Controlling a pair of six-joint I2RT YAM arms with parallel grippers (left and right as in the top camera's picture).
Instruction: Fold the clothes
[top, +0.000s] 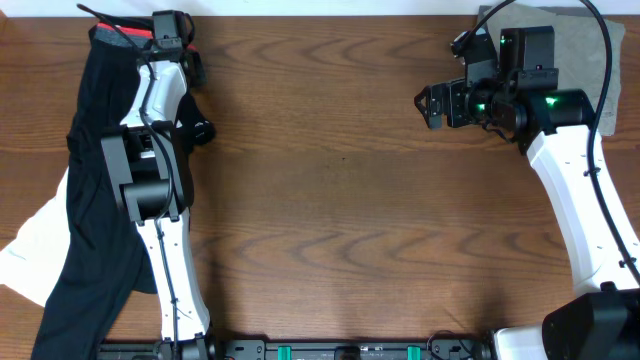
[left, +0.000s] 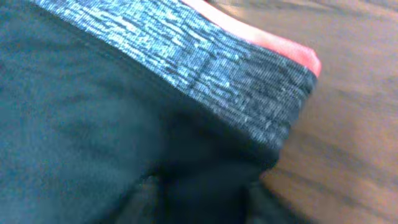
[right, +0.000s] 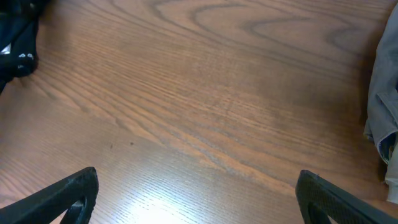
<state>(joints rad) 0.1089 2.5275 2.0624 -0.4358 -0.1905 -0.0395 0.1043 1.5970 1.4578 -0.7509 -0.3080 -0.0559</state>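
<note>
**Left gripper down on the waistband, right gripper wide over bare wood**

From overhead, the leggings (top: 95, 200) lie along the table's (top: 340, 180) left edge, running from 11 o'clock down to 7 o'clock. Their waistband (top: 120, 38) is at the 11 o'clock end, grey with a red-orange edge. A white piece (top: 30, 240) lies under them at 8 o'clock, showing past the black cloth on the outer side. A khaki piece (top: 590, 50) lies flat at 1 o'clock, partly under the right arm.

The left gripper (top: 165, 40) sits at 11 o'clock, right over the waistband. Its wrist view is filled with black cloth, with the grey band crossing from 10 to 3 o'clock and the red-orange edge beyond it. The fingers are lost in blur and dark fabric; the jaws are partly closed and still closing, but I cannot tell whether they hold the cloth.

The right gripper (top: 428, 105) hangs at 2 o'clock, pointing toward the table's middle, just beside the khaki piece. Its fingers (right: 68, 193) stand wide apart, with only bare wood between them.
</note>
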